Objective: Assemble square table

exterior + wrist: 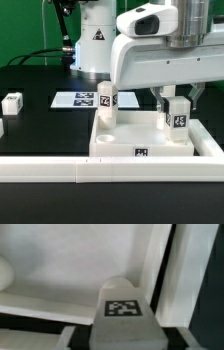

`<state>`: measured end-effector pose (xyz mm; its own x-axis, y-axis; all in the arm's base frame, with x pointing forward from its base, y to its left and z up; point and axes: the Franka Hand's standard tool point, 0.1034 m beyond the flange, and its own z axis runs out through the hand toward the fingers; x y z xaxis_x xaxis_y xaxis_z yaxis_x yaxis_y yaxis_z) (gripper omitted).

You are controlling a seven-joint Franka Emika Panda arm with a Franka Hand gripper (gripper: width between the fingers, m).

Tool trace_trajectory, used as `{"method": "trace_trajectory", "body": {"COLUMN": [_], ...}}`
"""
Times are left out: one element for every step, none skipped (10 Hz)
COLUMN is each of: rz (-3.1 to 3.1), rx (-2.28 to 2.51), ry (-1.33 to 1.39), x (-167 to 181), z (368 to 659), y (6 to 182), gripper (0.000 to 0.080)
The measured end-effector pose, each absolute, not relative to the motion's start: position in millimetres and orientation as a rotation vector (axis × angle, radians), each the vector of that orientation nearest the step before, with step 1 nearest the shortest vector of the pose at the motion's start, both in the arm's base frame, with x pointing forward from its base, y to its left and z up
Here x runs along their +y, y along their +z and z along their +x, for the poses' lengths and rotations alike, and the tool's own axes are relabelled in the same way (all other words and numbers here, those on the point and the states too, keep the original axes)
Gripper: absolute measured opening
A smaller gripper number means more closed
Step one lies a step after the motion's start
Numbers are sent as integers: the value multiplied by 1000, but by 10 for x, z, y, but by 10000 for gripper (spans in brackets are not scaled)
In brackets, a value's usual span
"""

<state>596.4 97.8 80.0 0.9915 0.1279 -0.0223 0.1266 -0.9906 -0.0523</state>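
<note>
The white square tabletop (pixel 128 141) lies upside-down like a tray against the white border wall. One white tagged leg (pixel 107 105) stands upright in its far corner on the exterior view's left. My gripper (pixel 178 108) is shut on a second white tagged leg (pixel 179 119) and holds it upright over the near corner on the exterior view's right. In the wrist view this leg (pixel 124 305) sits between my fingers (pixel 78 338), its tip over the tabletop floor (pixel 70 274) beside the raised rim (pixel 155 269). Whether the tip is in its socket is hidden.
The L-shaped border wall (pixel 60 168) runs along the front and up the exterior view's right. The marker board (pixel 80 100) lies behind the tabletop. A loose leg (pixel 12 103) lies at the far left, and another white part (pixel 2 128) sits at the left edge. The robot base (pixel 92 40) stands behind.
</note>
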Motion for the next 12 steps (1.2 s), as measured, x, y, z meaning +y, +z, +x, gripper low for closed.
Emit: {"method": "trace_trajectory", "body": {"rz": [-3084, -3086, -3087, -3090, -3089, -3082, -3060, -3036, -3017, -2970, -2913, -2869], "rx": [-190, -162, -122, -7, 122, 252, 447, 592, 674, 831, 986, 1106], "ry": [40, 40, 42, 45, 41, 31, 30, 26, 18, 15, 7, 6], "x": [979, 979, 981, 986, 998, 1024, 1067, 1107, 1129, 1145, 1149, 1163], "z": [5964, 5964, 5964, 5963, 5963, 5960, 5947, 5930, 5932, 5937, 5947, 5949], "y": [800, 800, 800, 800, 796, 793, 791, 786, 784, 783, 782, 782], "gripper": [290, 290, 290, 290, 290, 290, 290, 290, 290, 290, 291, 291]}}
